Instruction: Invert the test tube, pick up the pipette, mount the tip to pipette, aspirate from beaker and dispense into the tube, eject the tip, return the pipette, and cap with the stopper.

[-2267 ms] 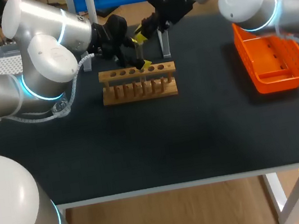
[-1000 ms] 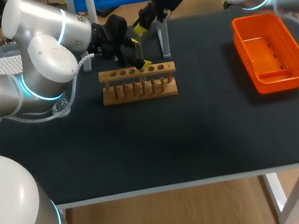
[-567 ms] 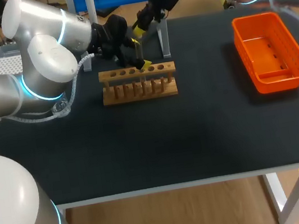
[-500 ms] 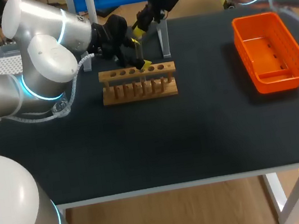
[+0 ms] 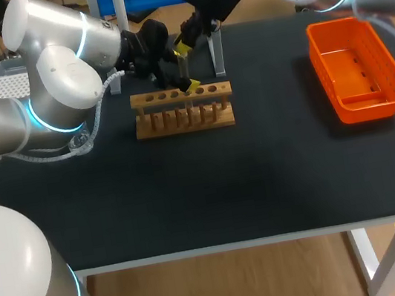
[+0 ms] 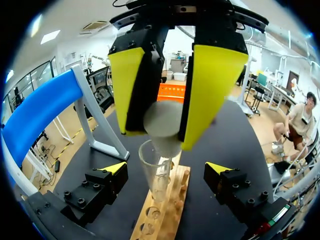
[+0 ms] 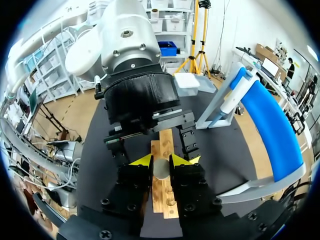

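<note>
Head cam sits high behind us, tilted down, far enough back to take in the whole table [image 5: 263, 182], with the rack [image 5: 183, 109] towards its far edge. Left wrist cam is tight over one end of the rack, looking obliquely down along its length; the right gripper [image 6: 162, 136] looms just above the rack. Right wrist cam looks steeply down from the rack's other end, facing the left gripper [image 7: 152, 147]. All three share the rack.

Bare wooden rack [image 5: 183, 110], clear glossy tube [image 6: 156, 172] — glass, perhaps plastic — matt dark table [image 5: 189, 187].
</note>
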`<state>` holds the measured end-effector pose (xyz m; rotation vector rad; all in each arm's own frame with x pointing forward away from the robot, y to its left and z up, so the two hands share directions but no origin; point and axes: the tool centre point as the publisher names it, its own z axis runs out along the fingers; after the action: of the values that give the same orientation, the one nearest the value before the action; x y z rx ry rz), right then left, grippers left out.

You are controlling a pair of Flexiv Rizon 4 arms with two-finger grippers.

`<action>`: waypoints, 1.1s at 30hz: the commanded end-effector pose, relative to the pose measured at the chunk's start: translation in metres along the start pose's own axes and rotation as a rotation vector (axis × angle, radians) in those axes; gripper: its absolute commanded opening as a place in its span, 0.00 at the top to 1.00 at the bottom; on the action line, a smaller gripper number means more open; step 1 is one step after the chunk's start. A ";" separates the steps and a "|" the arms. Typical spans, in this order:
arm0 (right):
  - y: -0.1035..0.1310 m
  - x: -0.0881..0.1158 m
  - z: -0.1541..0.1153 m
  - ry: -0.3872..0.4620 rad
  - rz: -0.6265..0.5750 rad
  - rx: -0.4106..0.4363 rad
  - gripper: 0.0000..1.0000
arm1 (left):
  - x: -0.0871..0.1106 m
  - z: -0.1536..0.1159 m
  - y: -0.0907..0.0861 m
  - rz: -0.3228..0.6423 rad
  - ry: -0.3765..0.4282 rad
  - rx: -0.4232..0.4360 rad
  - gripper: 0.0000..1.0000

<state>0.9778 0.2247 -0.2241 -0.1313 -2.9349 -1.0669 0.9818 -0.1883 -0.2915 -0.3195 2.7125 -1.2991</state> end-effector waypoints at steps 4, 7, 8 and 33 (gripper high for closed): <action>-0.006 0.000 0.006 0.007 0.008 0.007 1.00 | -0.001 -0.001 -0.001 -0.001 0.003 -0.003 0.00; -0.007 0.000 0.005 0.007 0.012 0.004 1.00 | -0.001 -0.001 -0.001 -0.001 0.003 -0.003 0.00; -0.006 0.000 0.003 0.005 0.013 -0.001 1.00 | -0.001 -0.001 -0.001 -0.001 0.003 -0.003 0.00; 0.005 -0.005 -0.021 -0.033 -0.001 -0.033 1.00 | -0.001 -0.001 -0.001 -0.001 0.003 -0.003 0.00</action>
<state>0.9831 0.2155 -0.2056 -0.1482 -2.9449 -1.1285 0.9818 -0.1882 -0.2915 -0.3196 2.7125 -1.2991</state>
